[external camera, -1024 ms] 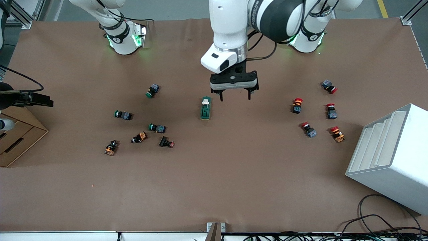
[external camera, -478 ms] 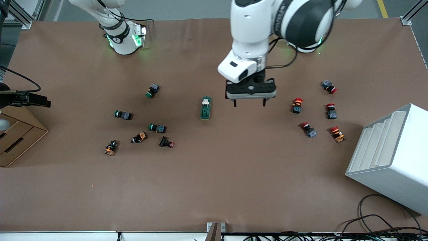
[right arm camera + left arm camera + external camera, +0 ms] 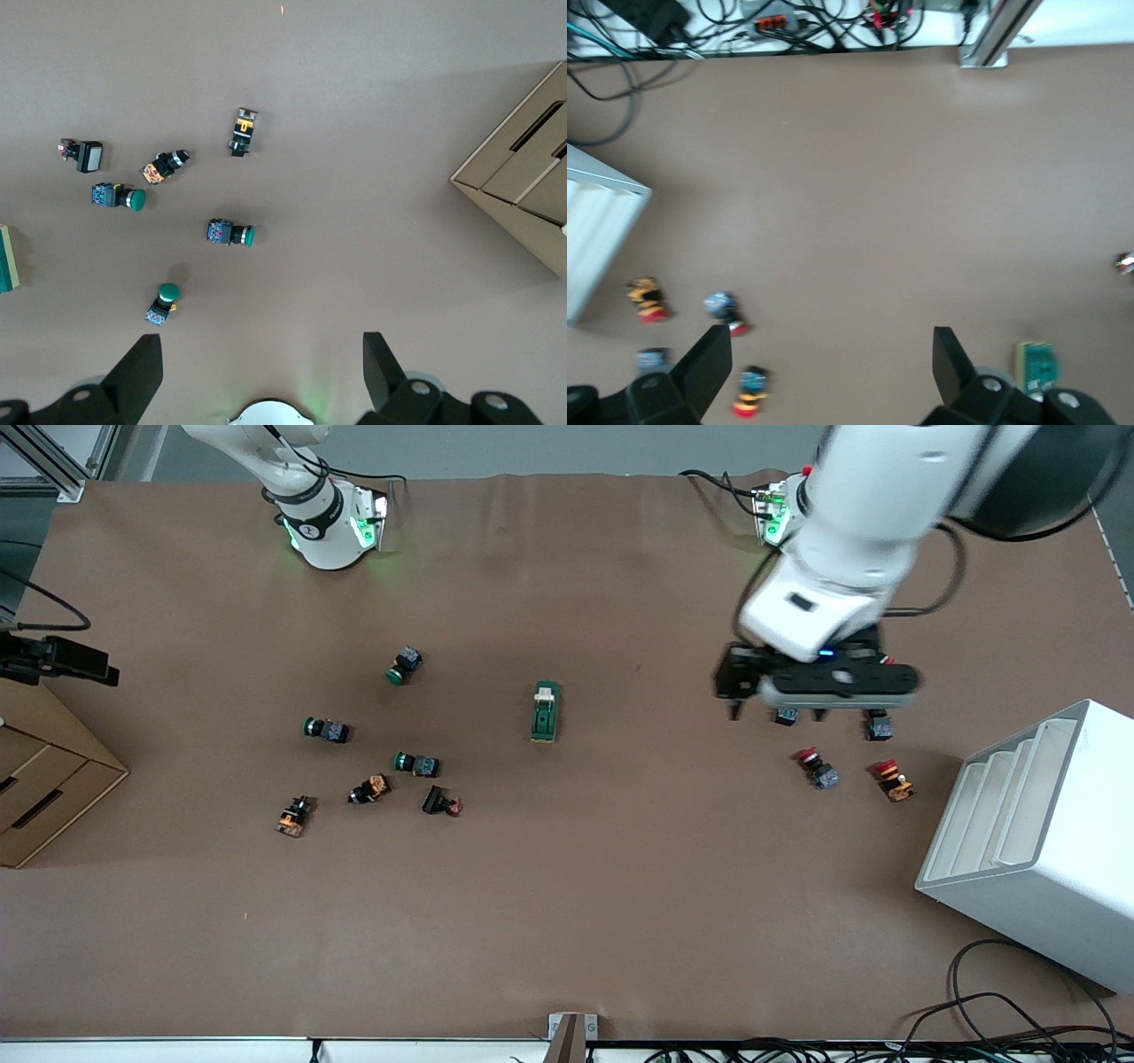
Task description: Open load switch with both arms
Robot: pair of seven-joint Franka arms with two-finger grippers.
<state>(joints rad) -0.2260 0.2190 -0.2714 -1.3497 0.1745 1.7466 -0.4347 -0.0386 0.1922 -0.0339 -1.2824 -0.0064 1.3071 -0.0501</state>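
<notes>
The load switch, a dark-green block with a cream lever end, lies alone at the table's middle; it also shows as the load switch and, at the frame edge, the load switch. My left gripper hangs open and empty over the red-capped push buttons, well toward the left arm's end from the switch. In its wrist view the left gripper has its jaws spread wide over bare table. My right gripper is open and empty, high above the table.
Green-capped push buttons and orange-and-black parts lie toward the right arm's end. A white stepped rack stands at the left arm's end. A cardboard box sits at the right arm's end. Cables trail at the front edge.
My left gripper has swung from just beside the load switch toward the left arm's end, now over the red buttons. The load switch has not moved.
</notes>
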